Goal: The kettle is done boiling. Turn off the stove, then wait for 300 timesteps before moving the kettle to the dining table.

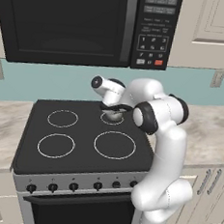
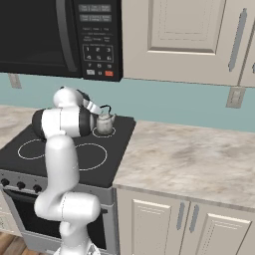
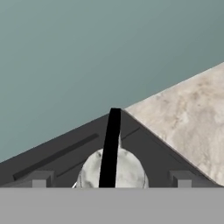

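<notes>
Your gripper [image 3: 111, 178] is wide apart bc it's straddling the kettle [image 2: 104, 124] handle [image 3: 110, 148] on the stove's [image 1: 81, 145] back burner, prob lining up a grab.

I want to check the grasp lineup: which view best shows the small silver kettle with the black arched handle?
The right base view: the small silver kettle with the black arched handle stands unobstructed. The left base view shows only its body behind the arm. The hand view shows its top and handle.

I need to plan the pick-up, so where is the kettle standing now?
The kettle stands on the stove's back right burner ring, near the blue wall under the microwave. In the hand view it sits between the open pincer's fingertips.
</notes>
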You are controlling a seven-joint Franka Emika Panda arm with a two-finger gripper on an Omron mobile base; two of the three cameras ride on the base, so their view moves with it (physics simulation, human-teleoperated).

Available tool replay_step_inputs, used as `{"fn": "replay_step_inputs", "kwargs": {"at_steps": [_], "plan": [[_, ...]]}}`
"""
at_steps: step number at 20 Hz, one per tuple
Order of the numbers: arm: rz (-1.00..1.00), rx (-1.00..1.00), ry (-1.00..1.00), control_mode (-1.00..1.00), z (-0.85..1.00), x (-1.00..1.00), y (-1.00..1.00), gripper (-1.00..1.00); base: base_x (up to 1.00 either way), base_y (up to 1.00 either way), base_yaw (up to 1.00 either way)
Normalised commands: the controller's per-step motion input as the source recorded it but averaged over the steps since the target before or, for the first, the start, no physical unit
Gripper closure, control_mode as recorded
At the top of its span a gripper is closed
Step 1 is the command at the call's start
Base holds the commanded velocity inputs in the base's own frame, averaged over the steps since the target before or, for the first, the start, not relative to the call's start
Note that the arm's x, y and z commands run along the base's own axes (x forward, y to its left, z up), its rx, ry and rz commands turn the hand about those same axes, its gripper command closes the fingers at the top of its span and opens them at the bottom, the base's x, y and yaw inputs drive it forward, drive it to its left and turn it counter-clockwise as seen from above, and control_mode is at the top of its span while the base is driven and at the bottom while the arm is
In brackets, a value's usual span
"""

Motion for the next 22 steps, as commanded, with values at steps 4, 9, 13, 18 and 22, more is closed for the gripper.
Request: {"fn": "replay_step_inputs", "kwargs": {"at_steps": [4,9,13,18,22], "plan": [[0.0,0.02,-0.01,-1.0,-0.11,0.01,-0.02,-1.0,0.0,0.0,0.0],[0.0,0.03,-0.01,-1.0,-0.13,0.0,-0.02,-1.0,0.0,0.0,0.0],[0.0,0.03,-0.01,-1.0,-0.11,0.0,-0.03,-1.0,0.0,0.0,0.0],[0.0,0.02,0.0,-1.0,-0.11,0.0,0.0,-1.0,0.0,0.0,0.0],[0.0,0.0,-0.01,-1.0,-0.07,0.0,0.0,-1.0,0.0,0.0,0.0]]}}
